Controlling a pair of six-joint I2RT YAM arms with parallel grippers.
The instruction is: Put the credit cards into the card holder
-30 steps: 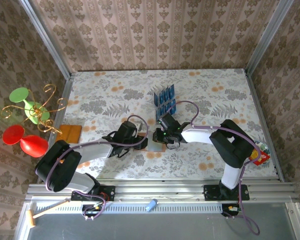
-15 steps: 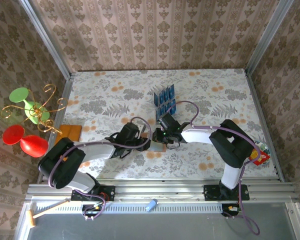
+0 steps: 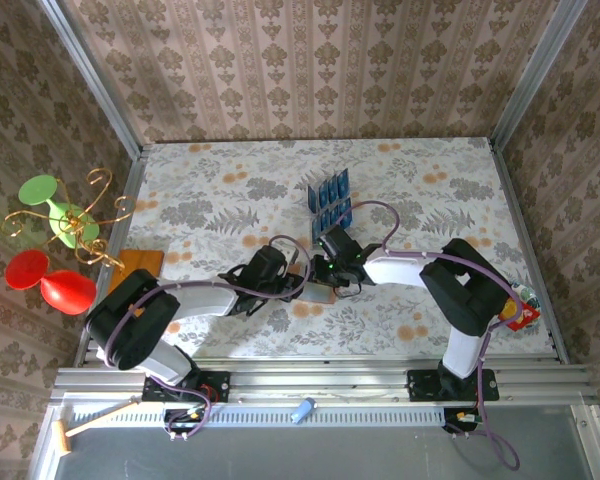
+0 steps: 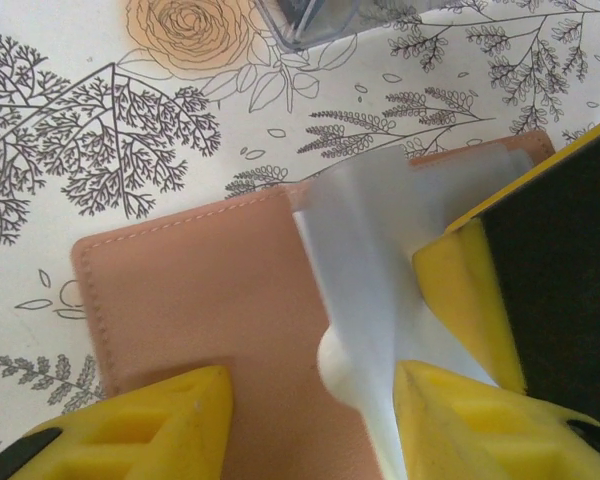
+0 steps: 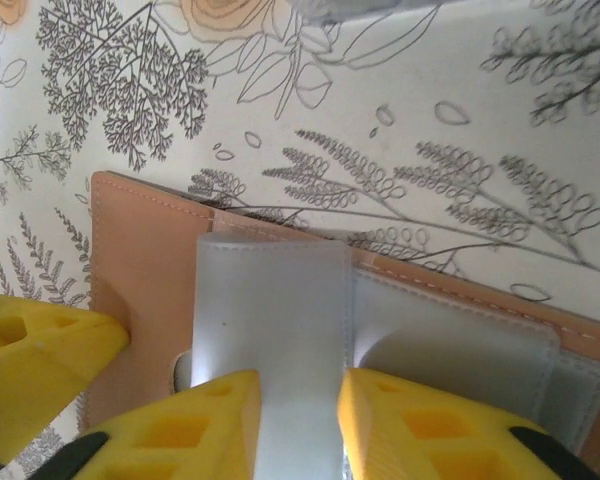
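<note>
Card holder (image 3: 318, 293) lies flat on worktop (image 3: 220, 190), front-middle, between the two arm heads. Wrist views show its tan panel (image 4: 200, 300) (image 5: 140, 260) with a pale grey strap (image 4: 365, 250) (image 5: 270, 310) lying across it. The right wrist view shows a grey stitched section to the right of the strap.

Left fingers (image 3: 294, 284) (image 4: 150, 420) stand well apart. One tip is on the tan panel, the other over the strap, near its left edge. Nothing looks pinched; they just straddle panel and strap. One left tip also shows at the panel's left edge in the right wrist view.

Right fingers (image 3: 332, 279) (image 5: 200, 420) have a narrow gap. The grey strap runs straight through it and fills it edge to edge. Can't tell whether they're clamping the strap or only flanking it.

Credit cards (image 3: 330, 200) are blue and stand upright in a clear rack (image 4: 310, 18) further back on the worktop, apart from the card holder. A rack corner sits just past the holder's far edge in both wrist views.

Delta vs a second ago, top view:
- Left arm's head has slid slightly right.
- The holder's tan patch shows plainer below the right head.
- Right arm is in roughly the same spot.
- Cards and rack unmoved.
</note>
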